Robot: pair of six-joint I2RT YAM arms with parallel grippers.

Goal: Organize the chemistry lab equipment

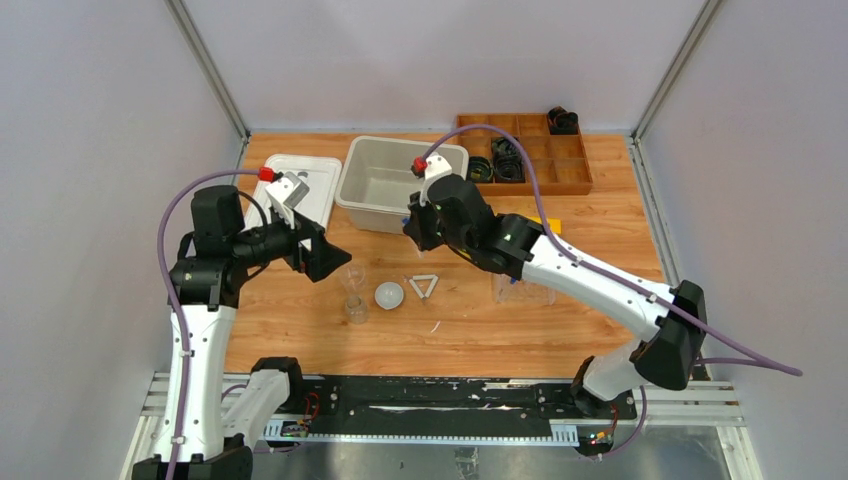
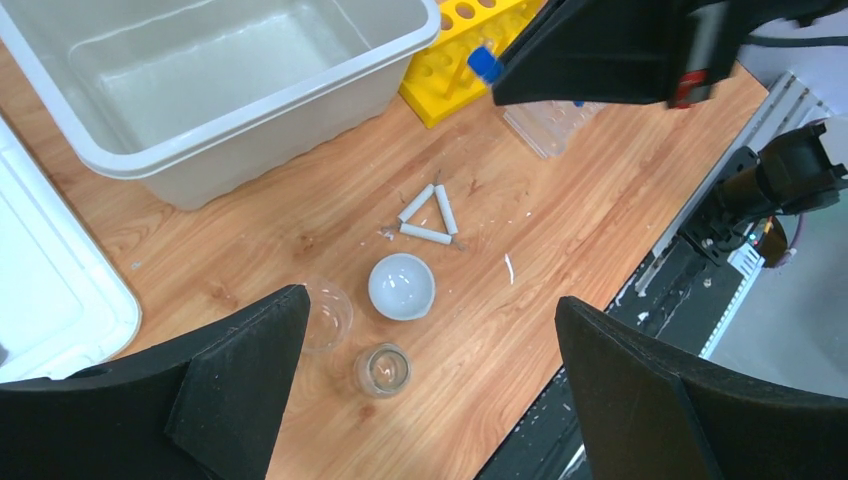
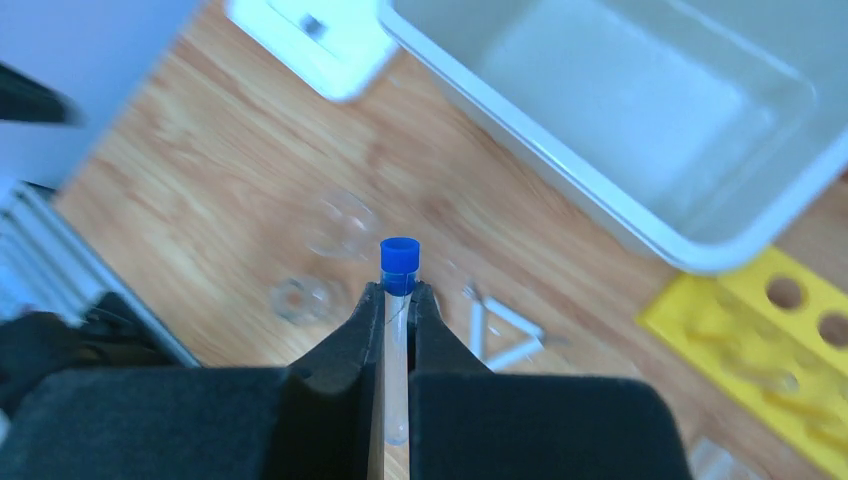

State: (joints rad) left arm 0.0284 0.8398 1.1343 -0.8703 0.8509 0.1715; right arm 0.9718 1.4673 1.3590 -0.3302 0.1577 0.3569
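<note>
Tube (image 3: 398, 300) clamped between right fingers (image 3: 345, 350); beakers (image 3: 340, 225) blurred, rack (image 3: 770, 360) cropped.

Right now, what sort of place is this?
Likely a robot test bench staged as a chemistry lab: a wooden table, glass beakers, a yellow tube rack, and a blue-capped tube in the right pincer.

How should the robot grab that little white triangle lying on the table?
From straight above: the white triangle frame lies flat on the table, its middle open. Pinch one white bar, one finger inside, one outside. Probably pick a bar facing away from the white dish nearby.
</note>
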